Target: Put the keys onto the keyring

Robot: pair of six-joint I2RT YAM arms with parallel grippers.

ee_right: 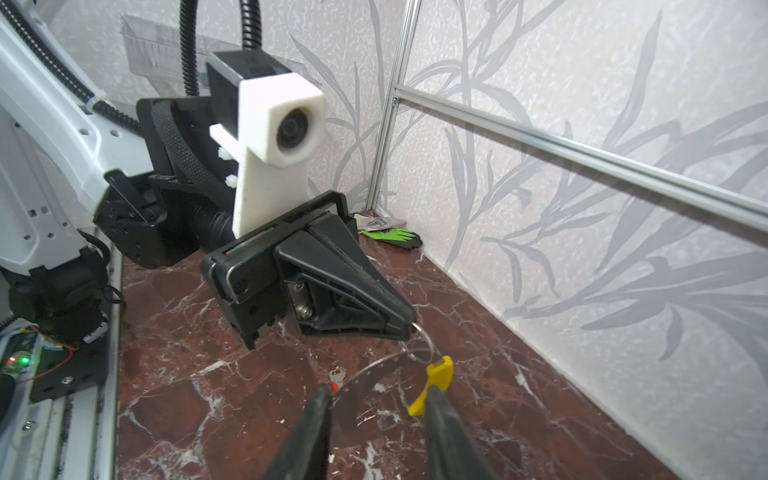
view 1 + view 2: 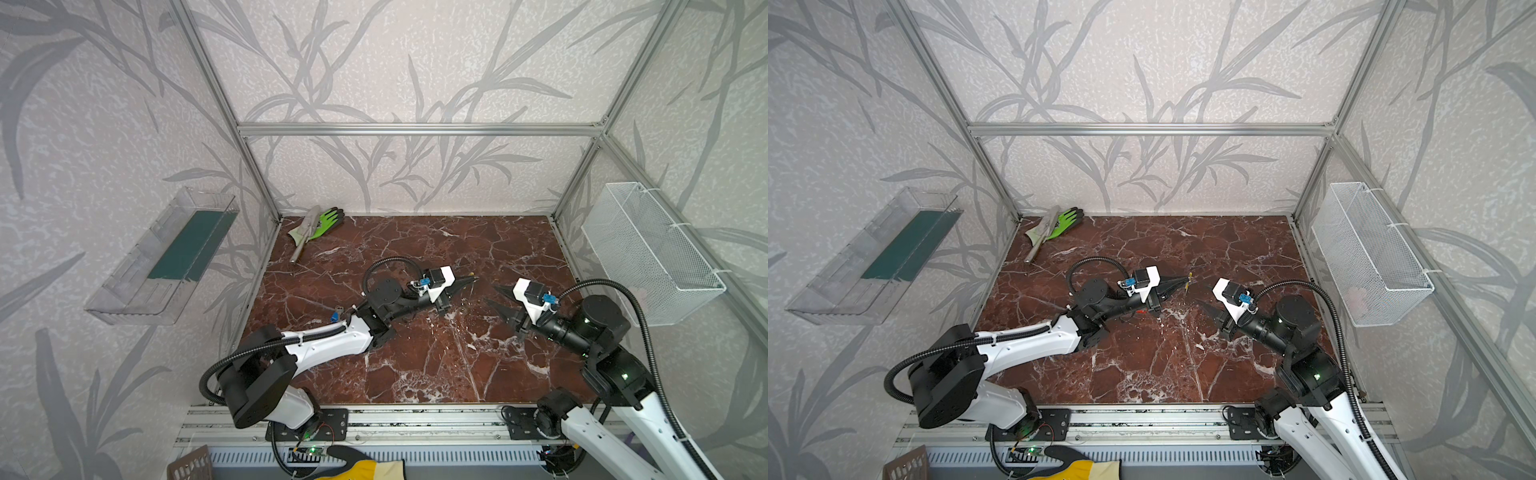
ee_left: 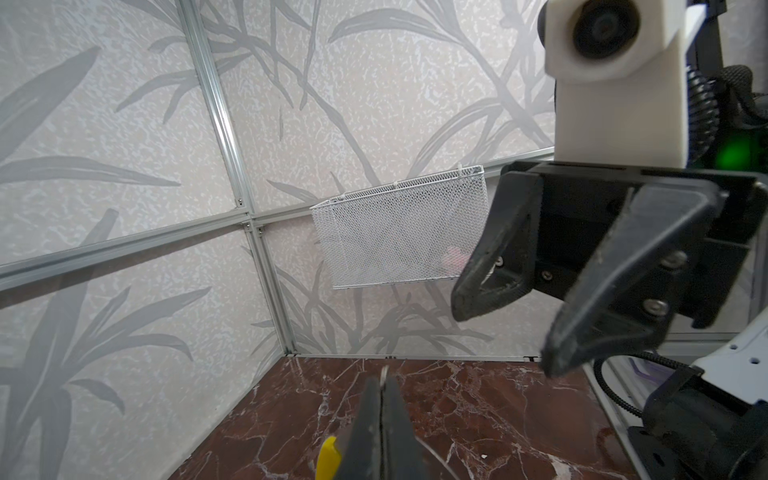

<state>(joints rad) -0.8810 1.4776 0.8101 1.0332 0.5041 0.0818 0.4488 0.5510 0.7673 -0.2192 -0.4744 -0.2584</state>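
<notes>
Left gripper (image 1: 409, 323): fingers closed, pinching the top of the thin grey hoop keyring (image 1: 437, 376) with a yellow arc, which hangs below the tips. Right gripper (image 1: 376, 401): fingers open and empty, short of the hoop, not touching it. Count: one keyring and two silver keys. The red-orange-headed key (image 1: 337, 376) lies just beyond the right fingers, and the blue-headed key (image 2: 334, 318) lies well behind the left fingers.

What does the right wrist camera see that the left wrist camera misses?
Only the right wrist view shows a key lying on the table and the green glove. Only the left wrist view shows the mesh basket. Both show the table, the keyring's yellow part, the left gripper shut on the keyring, and the right gripper open.
</notes>
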